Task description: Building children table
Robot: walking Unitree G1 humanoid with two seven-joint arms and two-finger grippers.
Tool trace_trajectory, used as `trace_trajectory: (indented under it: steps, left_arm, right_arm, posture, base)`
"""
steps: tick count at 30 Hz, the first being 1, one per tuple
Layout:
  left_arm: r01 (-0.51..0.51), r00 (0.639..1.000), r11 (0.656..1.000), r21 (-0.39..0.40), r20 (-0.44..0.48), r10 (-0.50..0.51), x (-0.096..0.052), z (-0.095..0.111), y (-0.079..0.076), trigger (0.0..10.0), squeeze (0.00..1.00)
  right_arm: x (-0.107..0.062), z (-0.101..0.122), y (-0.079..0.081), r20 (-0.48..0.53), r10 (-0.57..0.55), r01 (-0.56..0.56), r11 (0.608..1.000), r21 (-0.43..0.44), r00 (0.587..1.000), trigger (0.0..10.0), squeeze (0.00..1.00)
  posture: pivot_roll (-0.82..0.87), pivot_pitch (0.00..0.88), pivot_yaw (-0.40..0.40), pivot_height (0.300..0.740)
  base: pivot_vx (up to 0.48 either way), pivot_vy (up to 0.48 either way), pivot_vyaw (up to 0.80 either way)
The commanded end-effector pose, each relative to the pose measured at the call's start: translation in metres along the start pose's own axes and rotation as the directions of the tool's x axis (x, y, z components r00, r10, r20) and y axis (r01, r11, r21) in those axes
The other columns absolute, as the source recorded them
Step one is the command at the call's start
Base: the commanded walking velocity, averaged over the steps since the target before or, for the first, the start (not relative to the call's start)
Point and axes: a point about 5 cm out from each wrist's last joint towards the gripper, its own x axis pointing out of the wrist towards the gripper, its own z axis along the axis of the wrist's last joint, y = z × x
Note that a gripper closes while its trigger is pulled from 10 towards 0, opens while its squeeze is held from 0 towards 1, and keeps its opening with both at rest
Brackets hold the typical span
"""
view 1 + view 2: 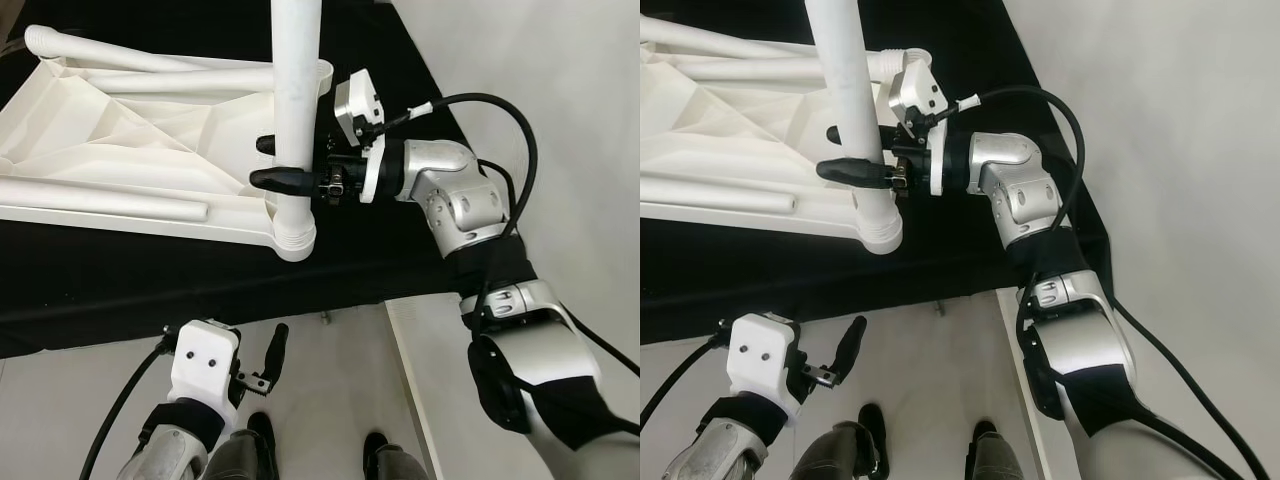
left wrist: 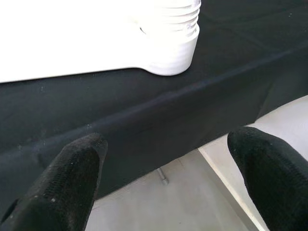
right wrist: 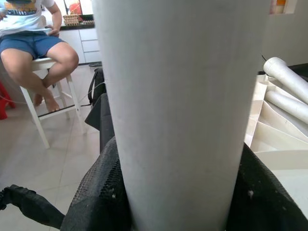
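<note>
The white table leg [image 1: 296, 100] stands upright in the upper middle of the frame, with its threaded lower end sitting in the corner socket [image 1: 294, 238] of the upturned white table top [image 1: 110, 150], which lies on a black cloth [image 1: 150, 280] in the upper left. The right gripper [image 1: 290, 165] comes in from the right side and its two black fingers are clamped on the table leg, one finger in front of the tube and one behind it, a little above the socket. In the right wrist view the tube fills the space between the two pads, so the hold looks centred. I judge the leg to be a hollow plastic tube: light, stiff and rather smooth, so it may slip or turn inside the fingers if the thread becomes tight. A hold low on the tube, near the socket, as it is now, should give the best control and the least wobble. Three more legs [image 1: 130, 62] lie loose on the table top. The left gripper [image 1: 272, 362] hangs low in the lower left of the frame, well apart from the table, with its fingers spread and nothing between them.
</note>
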Motion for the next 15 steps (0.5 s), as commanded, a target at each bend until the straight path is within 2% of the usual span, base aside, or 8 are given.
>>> trace_trajectory:
  steps: [1, 4, 5, 6, 7, 8, 11, 15]
  left_arm:
    - [-0.002, 1.000, 1.000, -0.008, -0.012, 0.002, -0.003, -0.001, -0.002, 10.0, 0.00]
    - [-0.004, 1.000, 1.000, -0.010, -0.011, 0.003, -0.002, -0.001, -0.003, 10.0, 0.00]
    - [-0.004, 1.000, 1.000, -0.010, -0.011, 0.003, -0.002, -0.001, -0.003, 10.0, 0.00]
    - [-0.005, 1.000, 1.000, -0.010, -0.010, 0.005, -0.002, -0.002, -0.003, 10.0, 0.00]
    - [-0.005, 1.000, 1.000, -0.010, -0.010, 0.005, -0.002, -0.002, -0.003, 10.0, 0.00]
    - [-0.010, 1.000, 1.000, -0.008, -0.007, 0.010, -0.001, -0.001, -0.002, 10.0, 0.00]
    - [-0.014, 1.000, 1.000, -0.003, -0.004, 0.014, 0.000, -0.001, -0.002, 10.0, 0.00]
    - [-0.026, 1.000, 1.000, 0.008, -0.007, 0.026, 0.000, -0.003, 0.000, 10.0, 0.00]
  right_arm:
    - [-0.004, -0.012, -0.002, -0.049, -0.079, 0.080, 0.996, 0.030, 0.996, 0.0, 0.00]
    - [-0.009, -0.039, -0.001, -0.189, -0.345, 0.359, 0.932, 0.044, 0.919, 0.0, 0.00]
    - [-0.009, -0.039, -0.001, -0.189, -0.345, 0.359, 0.932, 0.044, 0.919, 0.0, 0.00]
    - [-0.019, -0.060, 0.002, -0.284, -0.597, 0.634, 0.772, 0.052, 0.750, 0.0, 0.00]
    - [-0.019, -0.060, 0.002, -0.284, -0.597, 0.634, 0.772, 0.052, 0.750, 0.0, 0.00]
    - [-0.023, -0.093, 0.040, -0.398, -0.699, 0.783, 0.616, 0.087, 0.594, 0.0, 0.00]
    - [-0.012, -0.103, 0.062, -0.414, -0.686, 0.785, 0.607, 0.127, 0.598, 0.0, 0.00]
    - [0.009, -0.095, 0.053, -0.367, -0.683, 0.764, 0.630, 0.140, 0.631, 0.0, 0.00]
  posture:
    - [-0.07, 0.342, -0.048, 0.740]
    - [-0.08, 0.341, -0.065, 0.740]
    - [-0.08, 0.341, -0.065, 0.740]
    - [-0.09, 0.338, -0.075, 0.740]
    - [-0.09, 0.338, -0.075, 0.740]
    - [-0.08, 0.343, -0.068, 0.740]
    - [-0.08, 0.333, -0.066, 0.740]
    - [-0.08, 0.306, -0.066, 0.740]
  base:
    - [0.000, 0.000, 0.00]
    - [0.000, 0.000, 0.00]
    - [0.000, 0.000, 0.00]
    - [0.000, 0.000, 0.00]
    - [0.000, 0.000, 0.00]
    - [0.000, 0.000, 0.00]
    - [0.000, 0.000, 0.00]
    - [0.000, 0.000, 0.00]
